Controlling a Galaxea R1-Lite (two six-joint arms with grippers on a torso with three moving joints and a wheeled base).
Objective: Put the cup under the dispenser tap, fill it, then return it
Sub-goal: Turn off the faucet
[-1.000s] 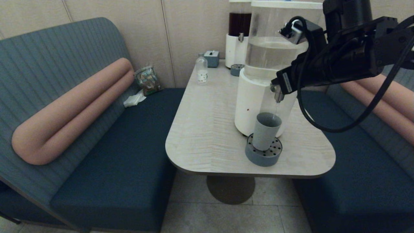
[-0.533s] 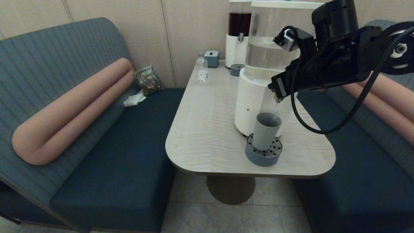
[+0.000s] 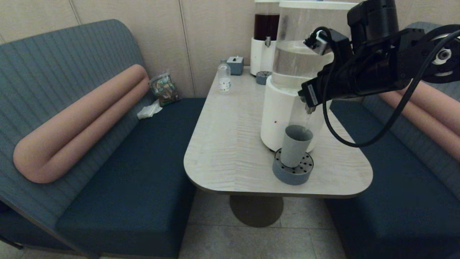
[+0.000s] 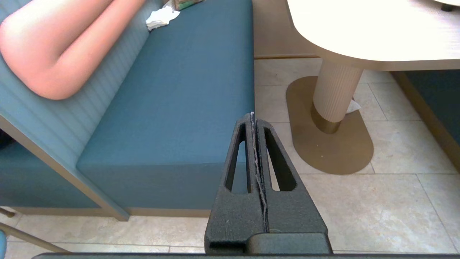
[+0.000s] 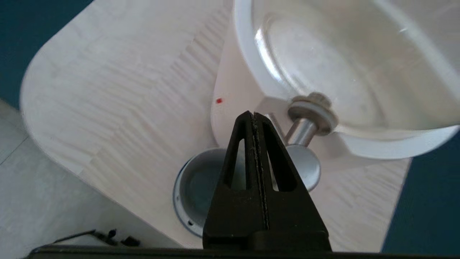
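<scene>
The grey-blue cup [image 3: 295, 145] stands upright on the round perforated drip tray [image 3: 293, 172], right under the dispenser tap [image 3: 308, 108]. My right gripper [image 3: 304, 98] is shut, its tips against the top of that tap on the white base. From the right wrist the gripper [image 5: 252, 114] shows closed with nothing held. The silver tap [image 5: 304, 132] lies just beside the fingertips and the cup's open mouth [image 5: 199, 180] below. A thin stream seems to fall from tap to cup. My left gripper [image 4: 252, 115] hangs shut over the floor by the bench, away from the table.
The clear-water dispenser [image 3: 284, 108] takes up the table's right half. Behind it stand a dark-liquid dispenser [image 3: 265, 36], a second small tray [image 3: 263, 77], a grey box [image 3: 235, 64] and a small clear bottle [image 3: 224, 81]. Blue benches flank the table [image 3: 230, 144].
The right arm has barely moved and its gripper is still at the tap. The cup has stayed on the tray.
</scene>
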